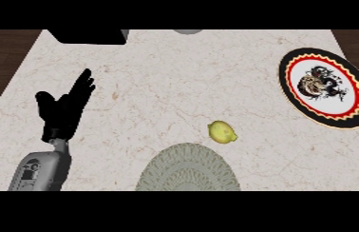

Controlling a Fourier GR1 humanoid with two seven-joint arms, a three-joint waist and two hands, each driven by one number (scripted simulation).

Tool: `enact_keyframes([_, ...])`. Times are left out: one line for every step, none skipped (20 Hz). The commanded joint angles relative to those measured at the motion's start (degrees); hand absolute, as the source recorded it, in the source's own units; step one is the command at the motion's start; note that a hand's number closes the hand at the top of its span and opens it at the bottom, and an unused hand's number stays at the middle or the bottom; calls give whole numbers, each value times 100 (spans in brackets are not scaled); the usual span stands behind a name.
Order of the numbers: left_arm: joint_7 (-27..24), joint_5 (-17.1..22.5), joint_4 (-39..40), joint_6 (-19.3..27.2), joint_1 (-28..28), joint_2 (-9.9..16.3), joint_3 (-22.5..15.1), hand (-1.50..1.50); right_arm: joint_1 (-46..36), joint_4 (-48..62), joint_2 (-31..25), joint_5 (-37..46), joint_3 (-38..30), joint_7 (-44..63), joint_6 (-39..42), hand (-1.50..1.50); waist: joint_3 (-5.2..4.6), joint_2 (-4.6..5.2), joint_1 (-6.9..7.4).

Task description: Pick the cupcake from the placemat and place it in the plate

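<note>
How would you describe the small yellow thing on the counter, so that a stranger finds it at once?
Start at the round grey placemat at the counter's near edge. Just beyond its upper right rim, on bare marble, lies the lemon. It is the only yellow thing, far smaller than the plate at the right.

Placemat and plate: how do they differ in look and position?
The placemat is a plain grey-green with a fine woven pattern; the plate is white with a dark dragon picture and a black, red and yellow rim. The placemat lies at the near edge, centre, cut off by the view; the plate sits at the far right. Both are round, lie flat on the counter and hold nothing.
</note>
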Motion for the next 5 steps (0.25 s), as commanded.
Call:
enact_keyframes([79, -65, -151, 69, 92, -61, -72, 0, 163, 92, -150, 17, 35, -631, 679, -150, 3, -11, 31])
enact_keyframes([-95, 118, -56, -156, 125, 88, 85, 0, 271, 98, -268, 23, 35, -694, 699, -150, 8, 13, 50])
enact_keyframes([64, 7, -199, -31, 147, -21, -50, 0, 317, 113, -93, 39, 58, -743, 503, -150, 9, 0, 55])
enact_keyframes([78, 1, -148, -2, 82, -68, -68, 0, 357, 105, -190, 40, 74, -776, 640, -150, 16, 16, 47])
enact_keyframes([139, 89, -233, -117, 117, 93, 37, 0, 343, 85, -244, 86, 126, -731, 619, -150, 16, 12, 87])
